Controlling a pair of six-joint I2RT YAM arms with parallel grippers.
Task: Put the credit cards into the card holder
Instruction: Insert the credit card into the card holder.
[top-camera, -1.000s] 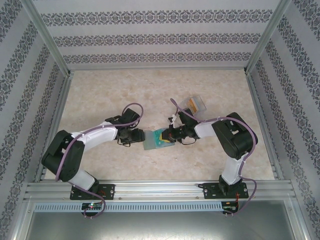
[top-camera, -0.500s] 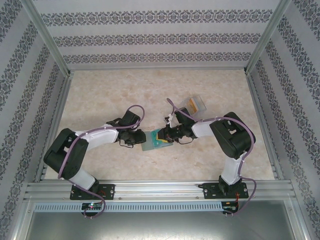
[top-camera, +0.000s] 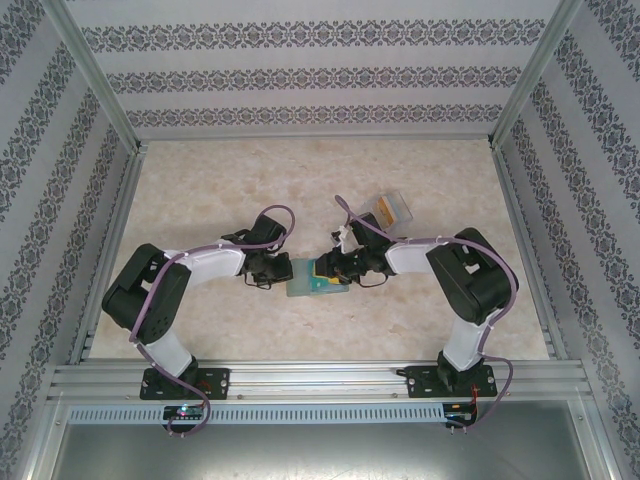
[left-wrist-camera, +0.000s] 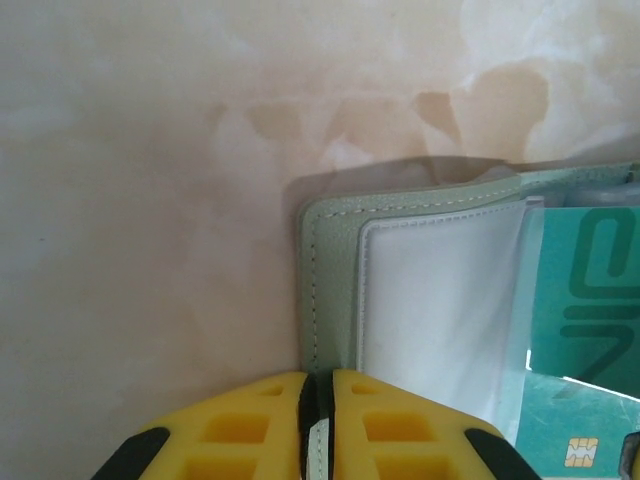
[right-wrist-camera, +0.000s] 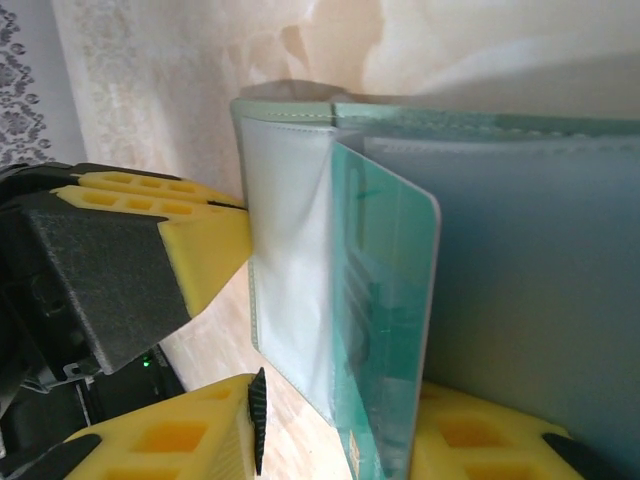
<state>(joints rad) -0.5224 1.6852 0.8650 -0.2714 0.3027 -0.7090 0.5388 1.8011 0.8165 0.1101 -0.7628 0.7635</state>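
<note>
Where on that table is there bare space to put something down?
Bare table runs along the back wall into the far left corner; another strip lies by the front rail. The middle is crowded: left claw and right claw meet at the card holder, clear case just beyond.

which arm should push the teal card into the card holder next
Right. The right gripper stands open astride the teal card; the left gripper is shut on the edge of the card holder, steadying it.
</note>
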